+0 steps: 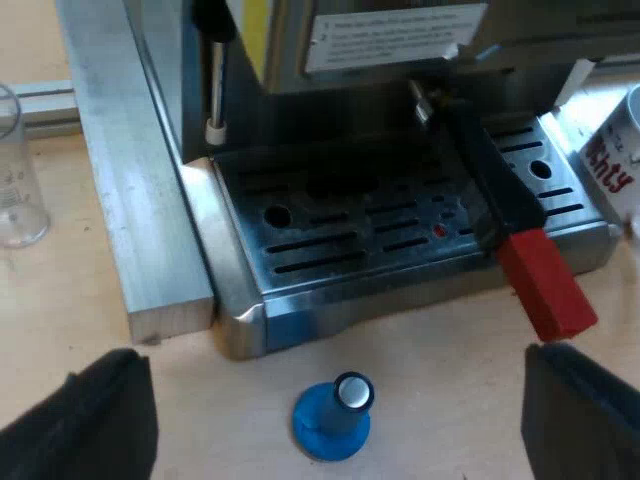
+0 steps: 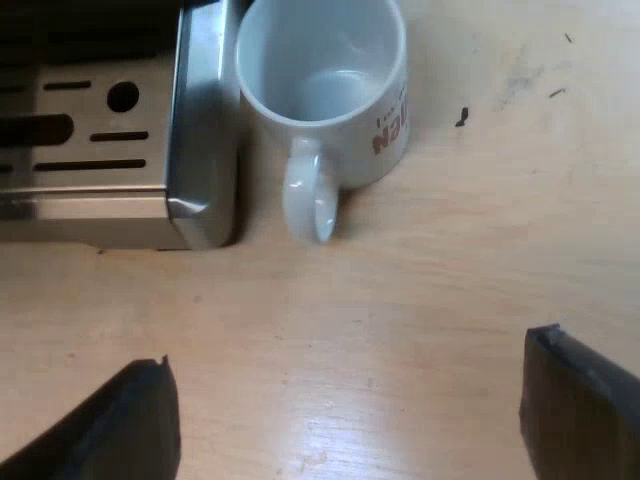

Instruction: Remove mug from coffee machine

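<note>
Standing on the table point(image 2: 420, 330) just beside the tray point(image 2: 205, 130), the mug point(image 2: 335, 100) could be tipped by its handle point(image 2: 308, 205) if the empty, wide-open right gripper point(image 2: 350, 400) were brought in carelessly.

Red letters "hty" on white mug point(image 1: 612, 160), espresso machine label point(image 1: 395, 38) unreadable

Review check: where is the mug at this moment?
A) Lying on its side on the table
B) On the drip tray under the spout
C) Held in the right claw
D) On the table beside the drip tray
D: the mug stands upright on the table, beside the drip tray, with the open right claw apart from it.
</note>
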Available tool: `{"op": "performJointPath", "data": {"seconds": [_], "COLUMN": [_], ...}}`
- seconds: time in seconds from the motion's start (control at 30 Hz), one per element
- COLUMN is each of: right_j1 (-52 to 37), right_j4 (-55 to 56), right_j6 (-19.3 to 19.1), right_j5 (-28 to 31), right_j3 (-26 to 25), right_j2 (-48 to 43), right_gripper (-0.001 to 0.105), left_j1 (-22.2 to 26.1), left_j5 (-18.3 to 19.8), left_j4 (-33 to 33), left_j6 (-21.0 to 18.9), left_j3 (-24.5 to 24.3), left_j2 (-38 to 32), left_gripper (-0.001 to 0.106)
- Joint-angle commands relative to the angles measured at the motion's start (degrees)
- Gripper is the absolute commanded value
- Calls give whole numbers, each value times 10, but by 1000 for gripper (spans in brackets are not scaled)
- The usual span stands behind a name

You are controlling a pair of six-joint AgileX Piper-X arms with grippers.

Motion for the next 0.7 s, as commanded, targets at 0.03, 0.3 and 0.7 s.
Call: {"op": "performJointPath", "data": {"seconds": [0.03, 0.3, 0.7], "right_j1": [-60, -110, -110], "right_j4": [2, 23, 39], "right_j6": [-22, -120, -136], "right_j5": [-33, -3, 26], "right_j3": [-7, -7, -7], "right_j2": [-1, -60, -277], "right_gripper": [71, 71, 71], "left_j1": [24, 45, 45], "left_j5": [7, -10, -41], "left_j4": [28, 68, 71], "left_j6": [11, 45, 50], "left_j3": [-11, -18, -18], "left_j2": [-1, -68, -268], "left_gripper": [77, 77, 77]}}
